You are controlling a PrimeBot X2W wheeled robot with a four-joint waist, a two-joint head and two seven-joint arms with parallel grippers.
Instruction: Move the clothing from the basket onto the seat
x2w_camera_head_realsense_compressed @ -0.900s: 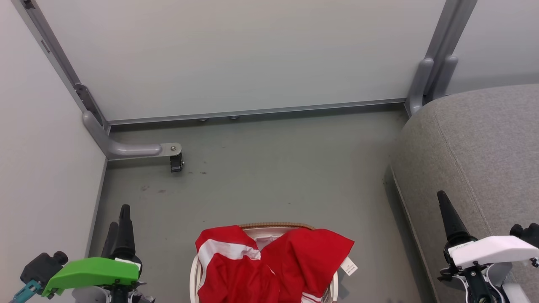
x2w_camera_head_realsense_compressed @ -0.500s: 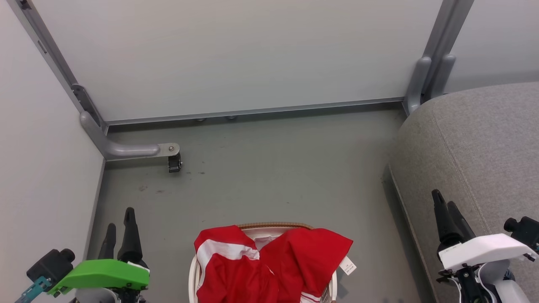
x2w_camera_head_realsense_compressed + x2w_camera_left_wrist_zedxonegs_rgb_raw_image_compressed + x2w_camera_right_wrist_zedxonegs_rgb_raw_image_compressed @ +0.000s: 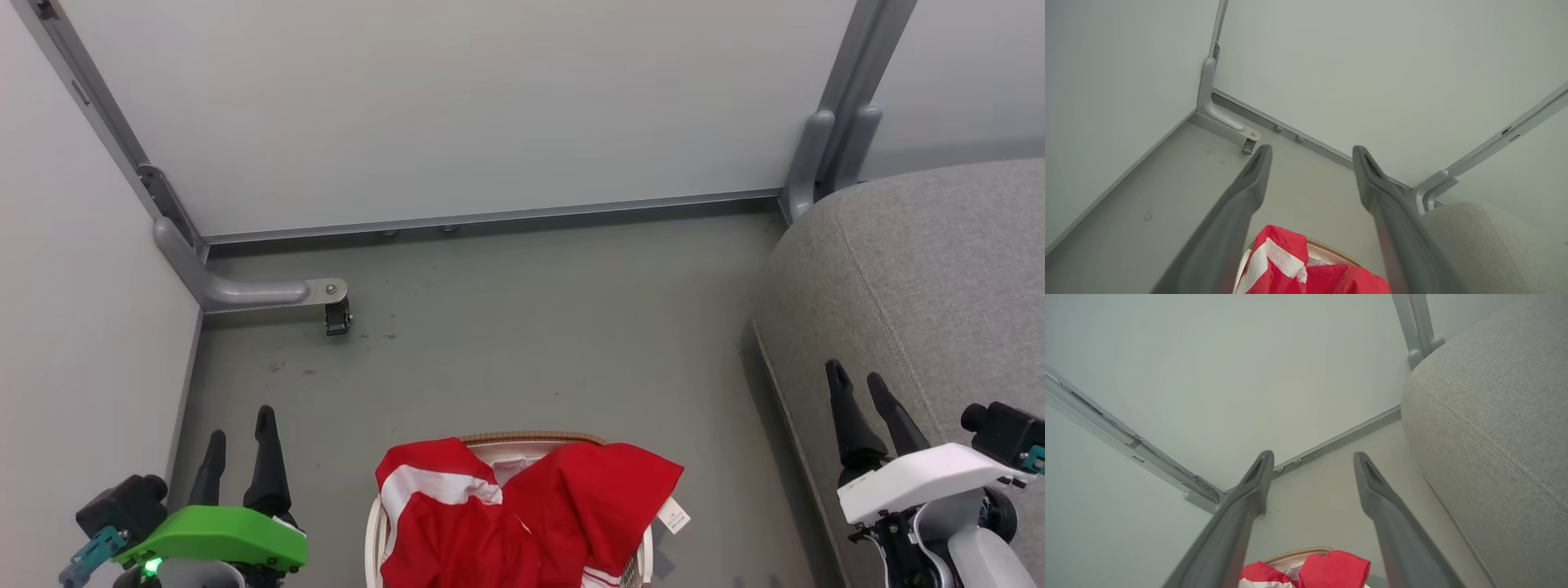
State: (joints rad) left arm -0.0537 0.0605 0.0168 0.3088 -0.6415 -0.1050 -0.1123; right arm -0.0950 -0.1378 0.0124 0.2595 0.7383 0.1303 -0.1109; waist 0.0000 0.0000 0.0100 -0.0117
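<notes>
Red clothing (image 3: 522,514) with white stripes is heaped in the white basket (image 3: 374,535) at the bottom centre of the head view, a white tag hanging off its right side. The basket's brown rim (image 3: 535,438) shows behind the heap. The grey seat (image 3: 931,294) fills the right side. My left gripper (image 3: 240,425) is open over the floor, left of the basket. My right gripper (image 3: 856,378) is open over the seat's near edge. The left wrist view shows the clothing (image 3: 1306,273) below open fingers (image 3: 1249,192); the right wrist view shows the clothing (image 3: 1331,569) and the seat (image 3: 1494,416).
Pale partition walls close off the back and left, standing on grey metal feet; one foot with a caster (image 3: 337,314) juts onto the grey floor (image 3: 522,327) at the left. Another pair of posts (image 3: 833,155) stands behind the seat.
Both grippers' fingers have stayed open. The left gripper has shifted slightly right and lower, the right one slightly left.
</notes>
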